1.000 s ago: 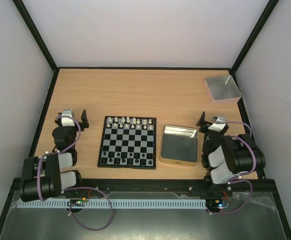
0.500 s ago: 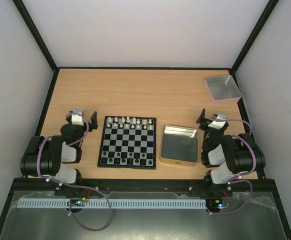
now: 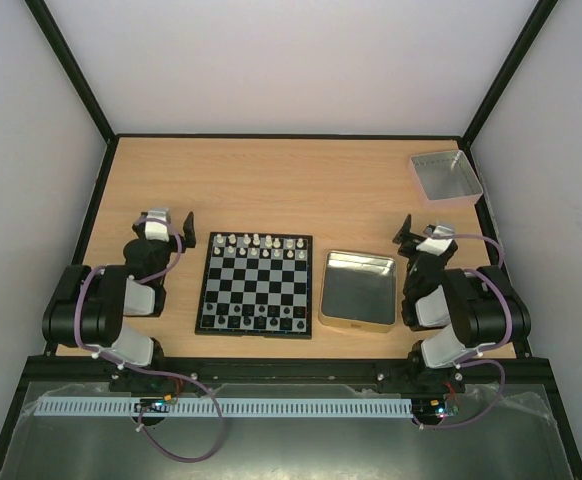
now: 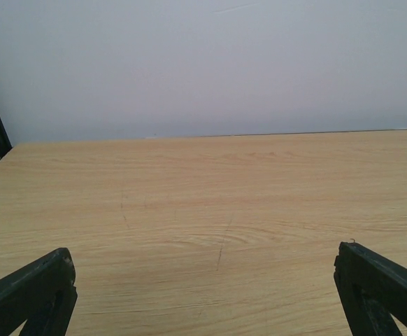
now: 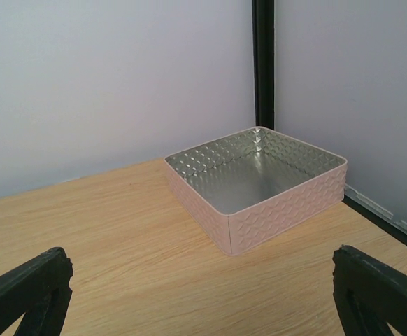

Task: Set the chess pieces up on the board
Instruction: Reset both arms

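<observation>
A: Wood tabletop [image 3: 291,180], white walls. Board [image 3: 256,285] in the middle, near the front edge. Chess pieces [image 3: 261,242] lined up along its far and near ranks. Looks about done.
B: Left end effector [image 4: 202,269] and right end effector [image 5: 200,269] both spread wide, holding nothing. Main risk: swinging inward too low, clipping a rank, toppling pieces.

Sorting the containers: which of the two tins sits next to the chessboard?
The gold-rimmed tin, just right of the board; the pinkish square tray sits in the far right corner.
</observation>
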Tool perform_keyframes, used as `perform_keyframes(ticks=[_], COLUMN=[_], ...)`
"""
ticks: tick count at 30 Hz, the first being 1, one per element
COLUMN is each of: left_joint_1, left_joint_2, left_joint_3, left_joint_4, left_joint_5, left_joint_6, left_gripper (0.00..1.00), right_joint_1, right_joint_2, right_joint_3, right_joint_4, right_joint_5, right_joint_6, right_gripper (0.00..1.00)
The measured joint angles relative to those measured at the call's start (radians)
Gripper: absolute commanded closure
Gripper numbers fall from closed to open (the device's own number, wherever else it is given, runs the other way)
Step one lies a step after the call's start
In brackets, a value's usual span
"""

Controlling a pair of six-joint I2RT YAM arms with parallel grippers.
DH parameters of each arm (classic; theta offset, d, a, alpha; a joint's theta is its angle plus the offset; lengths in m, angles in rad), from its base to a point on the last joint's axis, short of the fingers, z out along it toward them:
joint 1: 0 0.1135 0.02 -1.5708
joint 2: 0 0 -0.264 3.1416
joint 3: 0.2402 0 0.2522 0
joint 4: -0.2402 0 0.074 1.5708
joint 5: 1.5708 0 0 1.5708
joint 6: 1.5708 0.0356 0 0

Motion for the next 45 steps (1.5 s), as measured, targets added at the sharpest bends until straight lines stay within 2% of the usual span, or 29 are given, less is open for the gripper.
perform_keyframes(ticks=[15, 45], left_joint_1=[0.003, 0.003], left_joint_2=[0.004, 0.005], left_joint_3=[0.018, 0.022], left_joint_4=[-0.054, -0.057], left_joint_5=[0.009, 0.015], left_joint_6=[0.003, 0.0], left_gripper=[0.0, 0.0], right_joint_1=[0.0, 0.0], right_joint_2=[0.0, 0.0], right_joint_3=[0.101, 0.101], right_joint_4=[-0.158, -0.166], right_joint_5=[0.098, 0.101], right_joint_6=[0.037, 0.037], right_gripper=[0.03, 0.03])
